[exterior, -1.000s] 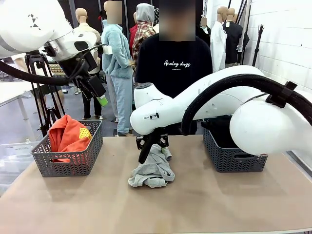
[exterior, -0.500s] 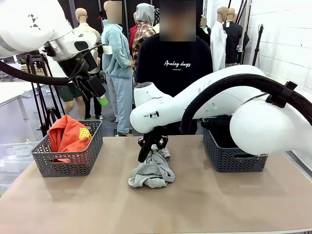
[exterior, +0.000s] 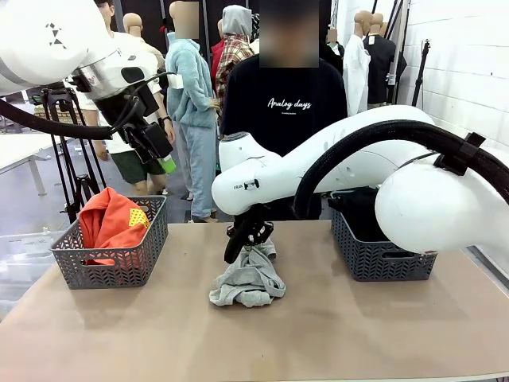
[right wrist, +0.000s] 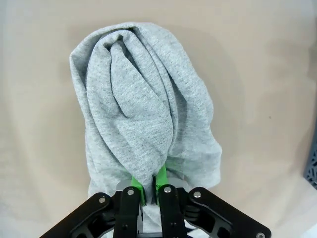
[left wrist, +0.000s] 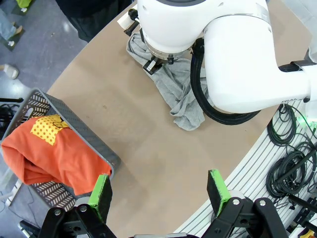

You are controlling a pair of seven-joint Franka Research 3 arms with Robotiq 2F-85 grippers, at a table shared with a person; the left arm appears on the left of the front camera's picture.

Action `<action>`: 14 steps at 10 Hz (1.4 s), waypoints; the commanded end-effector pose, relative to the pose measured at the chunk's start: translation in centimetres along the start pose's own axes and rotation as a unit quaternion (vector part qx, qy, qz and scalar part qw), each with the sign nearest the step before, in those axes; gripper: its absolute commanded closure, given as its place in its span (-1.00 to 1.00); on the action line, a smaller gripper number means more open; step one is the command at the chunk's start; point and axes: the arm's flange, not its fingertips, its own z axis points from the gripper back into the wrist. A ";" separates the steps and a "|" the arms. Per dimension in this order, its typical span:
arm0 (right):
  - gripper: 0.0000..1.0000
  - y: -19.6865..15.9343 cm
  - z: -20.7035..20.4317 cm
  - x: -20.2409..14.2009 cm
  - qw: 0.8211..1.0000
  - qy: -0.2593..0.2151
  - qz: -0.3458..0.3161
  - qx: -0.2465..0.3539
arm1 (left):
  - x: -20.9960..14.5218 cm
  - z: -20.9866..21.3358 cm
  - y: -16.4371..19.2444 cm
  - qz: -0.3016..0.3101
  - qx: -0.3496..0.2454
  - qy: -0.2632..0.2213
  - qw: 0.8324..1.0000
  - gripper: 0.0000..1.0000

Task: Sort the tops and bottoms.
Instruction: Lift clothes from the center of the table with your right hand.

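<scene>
A light grey shirt [exterior: 248, 280] lies bunched at the middle of the table. My right gripper [exterior: 242, 243] is shut on its upper fold. In the right wrist view the green pads [right wrist: 160, 177] pinch the grey shirt [right wrist: 138, 114], which lies on the table. The orange T-shirt [exterior: 111, 223] with a yellow print sits in the left basket [exterior: 119, 267]. High above that basket my left gripper [exterior: 163, 155] is open and holds nothing. The left wrist view looks down past the left gripper [left wrist: 159, 184] at the orange T-shirt [left wrist: 49, 153] and the grey shirt [left wrist: 181, 94]. The black bottoms [exterior: 359, 213] lie in the right basket [exterior: 382, 259].
A person in a black T-shirt [exterior: 282, 103] with white lettering stands at the far side, behind the right arm. Bare tabletop [exterior: 238, 342] runs along the near side. Cables [left wrist: 292, 163] lie past the table's edge in the left wrist view.
My right gripper has closed on the top of the grey shirt. The left arm has stayed where it was.
</scene>
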 end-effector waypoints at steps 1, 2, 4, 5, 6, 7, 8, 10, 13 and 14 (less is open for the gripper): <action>1.00 0.0 -0.1 -0.1 1.000 -0.001 -0.004 -0.012 | -0.2 0.2 0.1 0.001 0.000 0.001 1.000 -1.00; 1.00 0.0 -0.1 -0.1 1.000 -0.001 -0.004 -0.012 | -0.2 0.2 0.1 0.001 0.000 0.001 1.000 -1.00; 1.00 -2.0 2.0 -0.2 0.999 0.005 -0.027 0.039 | -0.2 0.2 0.1 0.001 0.000 0.001 1.000 -1.00; 1.00 -5.1 5.8 -1.0 0.996 -0.029 -0.055 0.064 | -0.2 0.2 0.1 0.001 0.000 0.001 1.000 -1.00; 1.00 -7.6 9.6 -2.2 0.993 -0.059 -0.068 0.080 | -0.2 0.2 0.1 0.001 0.000 0.001 1.000 -1.00; 1.00 -9.2 12.9 -2.8 0.990 -0.090 -0.079 0.079 | -0.2 0.2 0.1 0.001 0.000 0.001 1.000 -1.00; 1.00 -9.5 15.1 -3.4 0.988 -0.107 -0.079 0.072 | -0.2 0.2 0.1 0.001 0.000 0.001 1.000 -1.00; 1.00 -9.0 18.5 -3.8 0.985 -0.142 -0.065 0.068 | -0.2 0.2 0.1 0.001 0.000 0.001 1.000 -1.00; 1.00 -8.0 23.2 -5.1 0.982 -0.176 -0.058 0.040 | -0.2 0.2 0.1 0.001 0.000 0.001 1.000 -1.00; 1.00 -8.3 24.6 -5.9 0.980 -0.185 -0.066 0.026 | -0.2 0.2 0.1 0.001 0.000 0.001 1.000 -1.00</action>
